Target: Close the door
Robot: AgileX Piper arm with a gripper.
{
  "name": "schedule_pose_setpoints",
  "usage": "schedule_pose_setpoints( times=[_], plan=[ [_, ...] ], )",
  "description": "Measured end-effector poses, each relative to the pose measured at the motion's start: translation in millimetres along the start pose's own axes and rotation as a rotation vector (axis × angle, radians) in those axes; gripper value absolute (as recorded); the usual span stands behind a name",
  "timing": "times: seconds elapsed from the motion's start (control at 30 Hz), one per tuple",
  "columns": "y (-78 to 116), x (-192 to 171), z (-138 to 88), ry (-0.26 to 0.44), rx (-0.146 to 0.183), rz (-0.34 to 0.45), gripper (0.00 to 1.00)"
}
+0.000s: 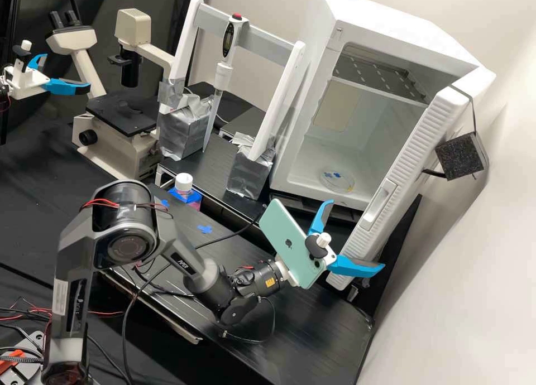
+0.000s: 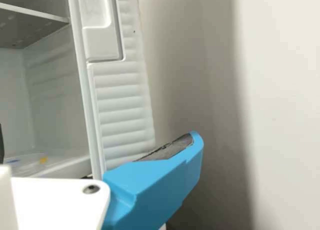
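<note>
The gripper (image 1: 357, 235) stands open low in front of the white cabinet (image 1: 310, 173), with nothing between its fingers. Swung outward on the cabinet's right side is the ribbed white door (image 1: 416, 150), leaving the interior exposed. One blue finger (image 1: 357, 266) lies across the view of the door's lower end; whether it touches cannot be told. In the wrist view, the gripper (image 2: 97, 142) has one blue finger over the bottom of the door (image 2: 120, 95), and a dark bit of the other at the edge. A recessed handle (image 2: 102, 42) is set in the door.
A clear dish (image 1: 337, 179) rests on the cabinet floor. A black foam block (image 1: 459, 156) hangs beside the door, near the wall (image 1: 474, 251). A pipette stand (image 1: 279, 97), a microscope (image 1: 120, 128) and a white-capped bottle (image 1: 184, 189) stand leftward. Another blue-fingered gripper is at far left.
</note>
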Motion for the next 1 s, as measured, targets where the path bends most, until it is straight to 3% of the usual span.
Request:
schedule_pose_setpoints(
  times=[0.1,0.33,0.77,1.0],
  plan=[
    [-4.1,-5.9,-7.6,0.013,0.012,-0.031,1.00],
    [-14.0,-28.5,-38.3,0.088,-0.006,-0.113,1.00],
    [-40.9,-41.2,-76.8,0.225,0.058,-0.269,1.00],
    [-51.1,-38.7,-93.7,0.296,0.065,-0.313,1.00]
  ],
)
